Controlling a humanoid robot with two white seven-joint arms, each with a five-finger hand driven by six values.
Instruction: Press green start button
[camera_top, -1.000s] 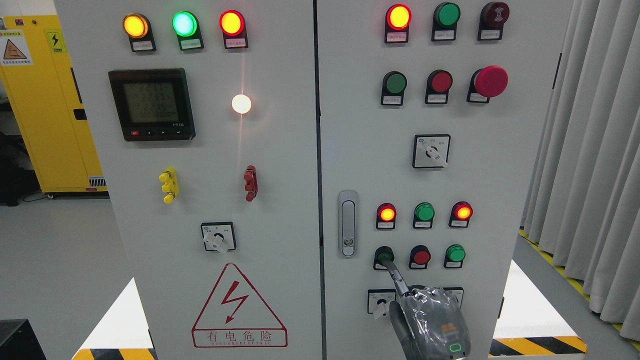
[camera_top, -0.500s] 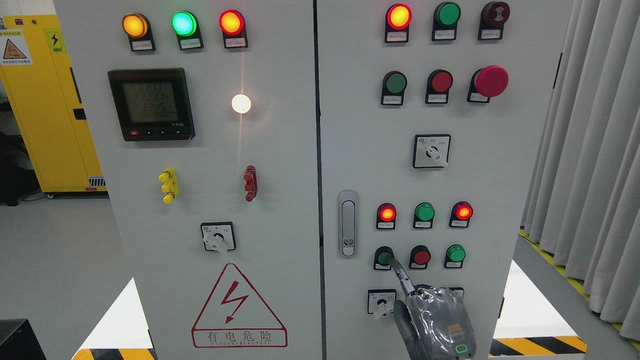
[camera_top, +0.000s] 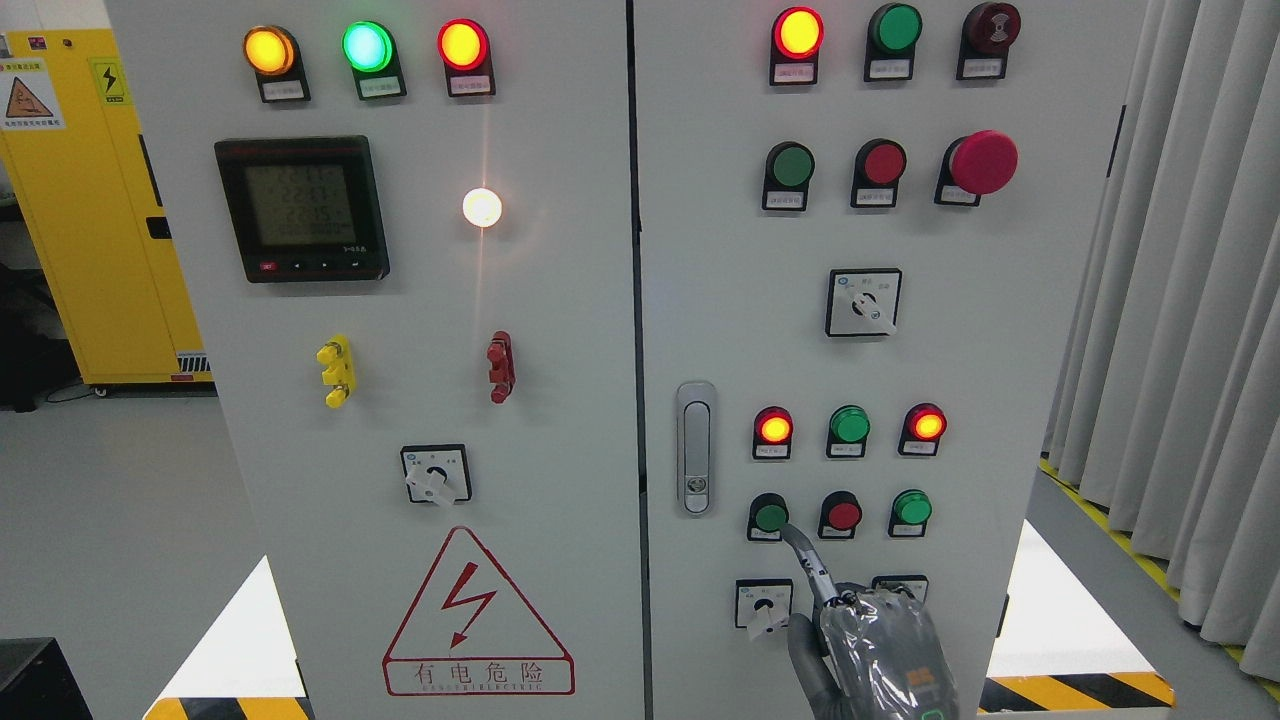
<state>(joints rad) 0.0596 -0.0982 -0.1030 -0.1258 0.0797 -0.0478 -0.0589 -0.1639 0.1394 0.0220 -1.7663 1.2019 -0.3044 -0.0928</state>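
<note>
A yellow cabinet stands at the far left on the pale grey floor. Beside it rises the white control panel, its left door carrying a dark meter display, three lit lamps along the top, and a red lightning warning triangle low down. On the right door, the green start button sits in the lower row, left of a red button. The right robot hand reaches up from the bottom edge, one finger extended with its tip just below the button, the rest curled. Grey curtains hang at the far right above striped floor tape.
</note>
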